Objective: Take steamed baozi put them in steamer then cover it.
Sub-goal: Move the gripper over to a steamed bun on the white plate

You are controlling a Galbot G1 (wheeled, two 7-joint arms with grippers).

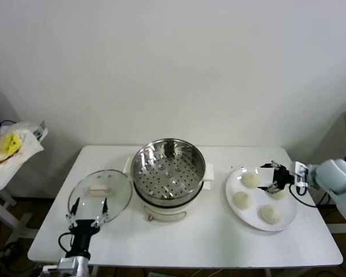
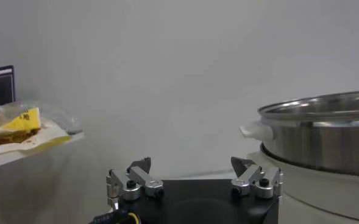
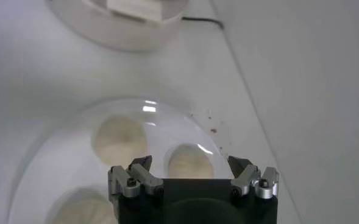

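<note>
The steamer (image 1: 168, 173), a shiny steel pot on a white base, stands uncovered mid-table with its perforated tray bare. Four cream baozi lie on a white plate (image 1: 251, 218) to its right: one at the back (image 1: 251, 179), one on the left (image 1: 241, 199), one in front (image 1: 270, 214), and one (image 1: 280, 193) partly hidden by my right gripper (image 1: 269, 177). In the right wrist view the right gripper (image 3: 189, 162) is open just above a baozi (image 3: 190, 159); two more (image 3: 119, 137) (image 3: 81, 207) lie beside it. My left gripper (image 1: 87, 209) is open at the table's front left.
A clear glass lid (image 1: 100, 195) with a white handle lies flat left of the steamer, just beyond the left gripper (image 2: 190, 162). The steamer's rim (image 2: 325, 131) shows in the left wrist view. A side table with a plastic bag (image 1: 11, 147) stands at far left.
</note>
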